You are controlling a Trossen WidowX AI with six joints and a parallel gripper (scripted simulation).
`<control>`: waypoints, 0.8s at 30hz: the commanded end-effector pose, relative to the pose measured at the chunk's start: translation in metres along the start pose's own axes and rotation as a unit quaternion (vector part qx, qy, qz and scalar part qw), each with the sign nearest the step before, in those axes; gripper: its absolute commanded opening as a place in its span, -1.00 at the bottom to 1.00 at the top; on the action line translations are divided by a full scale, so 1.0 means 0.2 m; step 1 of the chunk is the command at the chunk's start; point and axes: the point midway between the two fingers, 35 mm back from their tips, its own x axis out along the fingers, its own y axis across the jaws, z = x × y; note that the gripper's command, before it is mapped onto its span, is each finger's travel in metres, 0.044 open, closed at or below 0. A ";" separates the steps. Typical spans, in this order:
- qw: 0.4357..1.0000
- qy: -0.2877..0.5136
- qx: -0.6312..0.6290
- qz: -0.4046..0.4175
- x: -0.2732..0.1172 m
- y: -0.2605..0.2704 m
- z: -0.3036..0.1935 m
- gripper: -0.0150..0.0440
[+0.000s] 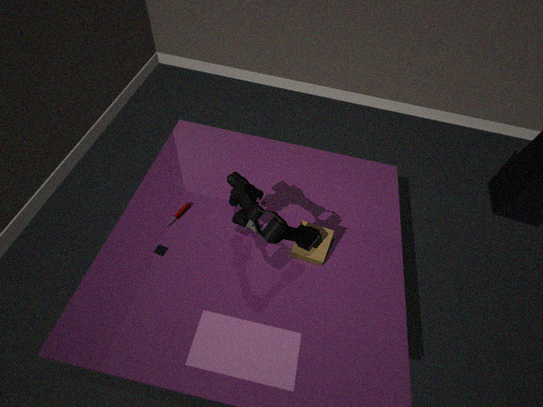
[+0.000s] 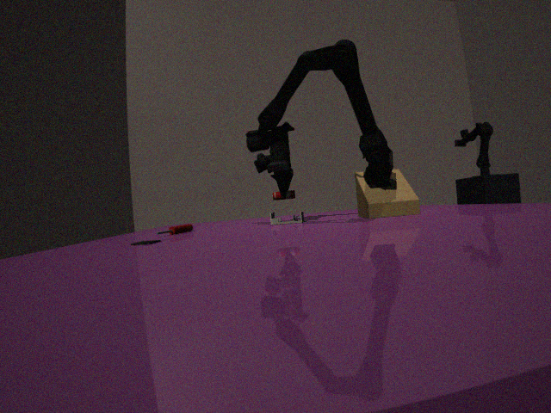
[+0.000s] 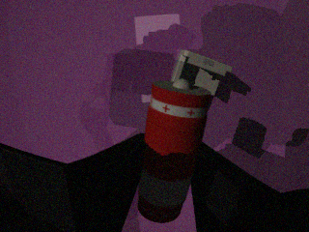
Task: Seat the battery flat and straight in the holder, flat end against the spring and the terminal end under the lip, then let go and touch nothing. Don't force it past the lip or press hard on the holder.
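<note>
My gripper [image 2: 283, 194] [image 3: 169, 146] is shut on the battery [image 2: 277, 195] [image 3: 176, 128], a red cylinder with pale bands. The battery lies about level in the exterior view, above the holder and not touching it. Its nubbed terminal end points up the wrist view and its lower end lies between the dark fingers. The holder [image 2: 287, 222] [image 3: 208, 62], a small pale tray with raised ends, sits on the table below. In the wrist view it is partly hidden behind the terminal end. Only a pale bit of the holder [image 1: 251, 225] shows beside the arm in the top view. Its spring and lip are not clear.
A red-handled screwdriver [image 1: 181, 210] [image 2: 180, 229] and a flat black patch [image 1: 160, 250] [image 2: 145, 243] lie off to one side. A tan block [image 1: 306, 256] [image 2: 393, 209] is at the arm's base. A pale rectangle [image 1: 245, 350] shows on the purple table [image 1: 350, 306]. Another arm [image 2: 484, 151] stands beyond.
</note>
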 end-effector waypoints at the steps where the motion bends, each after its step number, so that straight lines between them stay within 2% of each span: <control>1: 0.996 0.002 0.087 -0.001 -0.01 -0.08 0.00 -0.21; 9: 0.997 -0.003 0.083 0.000 0.00 -0.08 0.00 -0.21; 24: 0.993 -0.086 0.085 -0.017 0.14 -0.09 0.03 -0.21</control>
